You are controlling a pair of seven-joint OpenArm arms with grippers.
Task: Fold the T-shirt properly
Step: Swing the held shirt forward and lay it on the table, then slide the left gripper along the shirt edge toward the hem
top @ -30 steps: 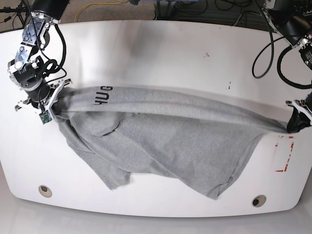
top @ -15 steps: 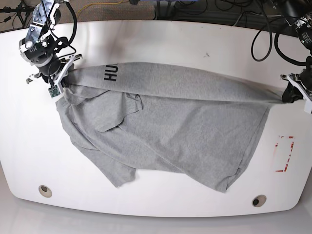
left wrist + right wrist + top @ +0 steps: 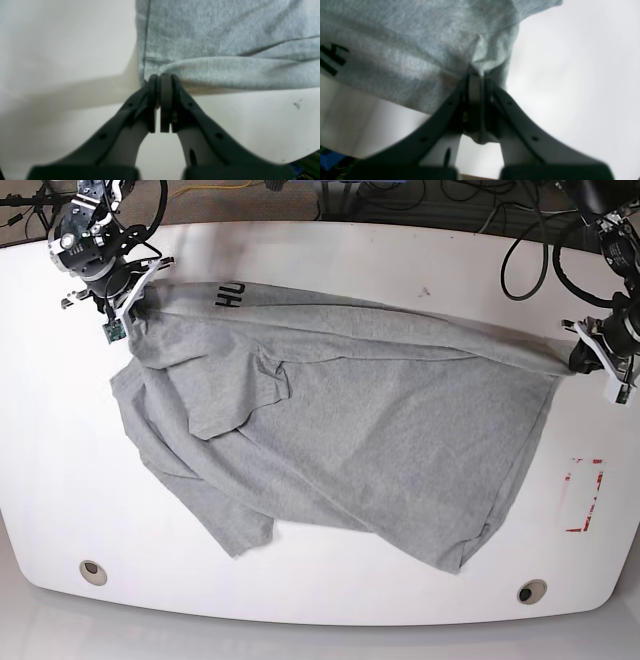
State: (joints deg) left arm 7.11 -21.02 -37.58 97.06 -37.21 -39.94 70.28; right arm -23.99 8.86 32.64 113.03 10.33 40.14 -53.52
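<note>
progress: no fold made yet, T-shirt's far edge held up between both grippers, the rest hanging rumpled onto the white table (image 3: 330,270), one sleeve doubled over, smoothing and every fold left | left gripper (image 3: 160,77): clenched on a hem corner | right gripper (image 3: 476,75): clenched on the far edge near the lettering

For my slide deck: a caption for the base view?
Both grippers pinch the grey T-shirt, its far edge stretched above the white table.

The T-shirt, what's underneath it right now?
The white table lies under the T-shirt. Whatever else might sit beneath the spread cloth is covered. Black lettering peeks out near its far edge.
</note>
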